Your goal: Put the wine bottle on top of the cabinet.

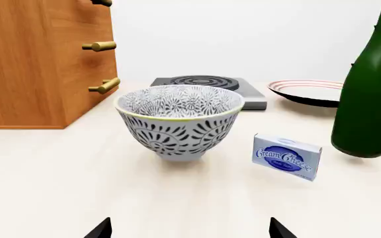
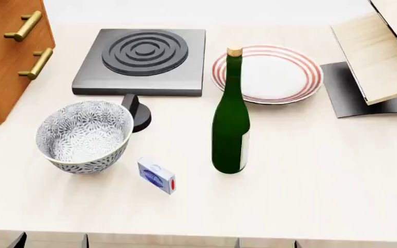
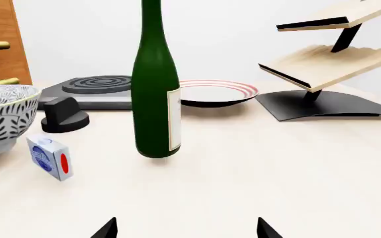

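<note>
The wine bottle stands upright mid-table, dark green with a tan cork and a pale label. It also shows in the right wrist view and in the left wrist view. The orange-brown cabinet with brass handles stands at the far left of the table. My left gripper is open and empty, well short of the bowl. The right gripper is also open and empty, and points at the bottle from some distance. In the head view only fingertips of both grippers show, at the table's near edge.
A patterned bowl sits left of the bottle, with a cream cheese box between them. Behind are a black burner plate, a black knob and a red-rimmed plate. A pale slanted rack stands at the back right.
</note>
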Controlling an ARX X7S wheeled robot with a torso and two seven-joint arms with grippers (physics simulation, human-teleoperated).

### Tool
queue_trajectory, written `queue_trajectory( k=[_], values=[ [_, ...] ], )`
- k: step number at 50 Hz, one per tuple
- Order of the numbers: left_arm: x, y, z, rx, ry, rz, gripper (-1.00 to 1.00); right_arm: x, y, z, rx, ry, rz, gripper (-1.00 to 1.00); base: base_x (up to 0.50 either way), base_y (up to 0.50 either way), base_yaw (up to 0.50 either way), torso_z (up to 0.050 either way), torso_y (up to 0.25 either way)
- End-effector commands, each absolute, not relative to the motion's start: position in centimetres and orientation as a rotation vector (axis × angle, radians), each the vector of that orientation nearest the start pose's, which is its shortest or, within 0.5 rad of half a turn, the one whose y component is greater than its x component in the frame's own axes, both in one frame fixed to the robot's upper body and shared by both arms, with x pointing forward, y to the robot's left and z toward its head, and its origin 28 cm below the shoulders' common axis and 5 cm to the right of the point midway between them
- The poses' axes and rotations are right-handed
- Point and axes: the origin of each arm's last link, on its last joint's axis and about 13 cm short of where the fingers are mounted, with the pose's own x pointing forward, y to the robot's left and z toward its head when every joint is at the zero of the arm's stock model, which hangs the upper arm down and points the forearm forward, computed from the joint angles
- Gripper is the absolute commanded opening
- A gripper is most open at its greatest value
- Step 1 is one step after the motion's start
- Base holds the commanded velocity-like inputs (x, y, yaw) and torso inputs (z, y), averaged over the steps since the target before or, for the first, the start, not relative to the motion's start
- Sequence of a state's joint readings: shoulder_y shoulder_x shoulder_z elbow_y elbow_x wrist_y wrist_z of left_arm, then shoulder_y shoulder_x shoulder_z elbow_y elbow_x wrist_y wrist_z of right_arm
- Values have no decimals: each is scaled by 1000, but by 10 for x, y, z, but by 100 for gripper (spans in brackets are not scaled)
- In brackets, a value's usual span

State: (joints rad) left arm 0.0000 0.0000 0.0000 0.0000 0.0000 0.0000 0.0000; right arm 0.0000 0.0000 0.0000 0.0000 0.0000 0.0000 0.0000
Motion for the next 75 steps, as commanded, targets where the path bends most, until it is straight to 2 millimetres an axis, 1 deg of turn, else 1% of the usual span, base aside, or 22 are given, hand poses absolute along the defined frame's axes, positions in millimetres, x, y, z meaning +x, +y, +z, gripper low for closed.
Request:
queue_trajectory(
  k=[1, 13, 15, 16, 17, 24, 36, 39, 43, 46, 49, 53, 54, 58, 63, 68, 69, 70, 71, 73, 74, 75],
  values=[
    [210, 205, 14, 0, 0, 0, 100, 210, -96, 13, 0, 0, 0, 100, 0, 0, 0, 0, 0],
    [211, 205, 13, 16, -15, -8, 100, 211, -96, 12, 1, 8, 0, 100, 0, 0, 0, 0, 0],
    [211, 205, 13, 44, 6, 8, 100, 212, -96, 12, 1, 8, 0, 100, 0, 0, 0, 0, 0],
    [211, 208, 15, 93, -23, 41, 100, 213, -100, 12, 15, 0, -38, 100, 0, 0, 0, 0, 0],
    [211, 205, 13, 76, 16, 15, 100, 211, -97, 12, 2, 9, 0, 100, 0, 0, 0, 0, 0],
    [212, 205, 11, 72, 24, 13, 100, 212, -97, 11, 1, 9, 1, 100, 0, 0, 0, 0, 0],
    [212, 205, 12, 70, 26, 15, 100, 212, -97, 11, 3, 10, 0, 100, 0, 0, 0, 0, 0],
    [211, 205, 15, 104, -16, 28, 100, 210, -97, 12, 34, 14, -5, 100, 0, 0, 0, 0, 0],
    [210, 206, 26, 103, -53, 44, 100, 210, -95, 23, 35, -14, -6, 100, 0, 0, 0, 0, 0],
    [206, 210, 42, 114, -97, 66, 100, 208, -93, 38, 44, -58, 3, 100, 0, 0, 0, 0, 0],
    [206, 211, 50, 103, -118, 75, 100, 207, -92, 46, 45, -84, 6, 100, 0, 0, 0, 0, 0],
    [204, 209, 64, 98, -150, 62, 100, 203, -91, 63, 50, -127, 21, 100, 0, 0, 0, 0, 0],
    [203, 208, 69, 101, -164, 53, 100, 201, -90, 70, 55, -146, 27, 100, 0, 0, 0, 0, 0],
    [200, 206, 80, 103, -194, 43, 100, 198, -88, 87, 64, -190, 42, 100, 0, 0, 0, 0, 0],
    [196, 204, 96, 96, -241, 27, 100, 194, -86, 100, 77, -222, 59, 100, 0, 0, 0, 0, 0],
    [188, 201, 121, 88, -307, 9, 100, 188, -84, 117, 85, -263, 75, 100, 0, 0, 0, 0, 0],
    [188, 201, 121, 88, -307, 9, 100, 188, -84, 117, 85, -263, 75, 100, 0, 0, 0, 0, 0],
    [185, 199, 128, 43, -325, -15, 100, 186, -84, 122, 94, -277, 77, 100, 0, 0, 0, 0, 0],
    [184, 198, 132, 59, -335, -13, 100, 186, -84, 124, 93, -281, 78, 100, 0, 0, 0, 0, 0],
    [180, 195, 140, 61, -358, -28, 100, 184, -84, 133, 108, -310, 71, 100, 0, 0, 0, 0, 0],
    [178, 194, 146, 63, -372, -38, 100, 182, -85, 139, 151, -333, 43, 100, 0, 0, 0, 0, 0],
    [177, 193, 147, 64, -379, -40, 100, 179, -85, 139, 161, -337, 42, 100, 0, 0, 0, 0, 0]
  ],
)
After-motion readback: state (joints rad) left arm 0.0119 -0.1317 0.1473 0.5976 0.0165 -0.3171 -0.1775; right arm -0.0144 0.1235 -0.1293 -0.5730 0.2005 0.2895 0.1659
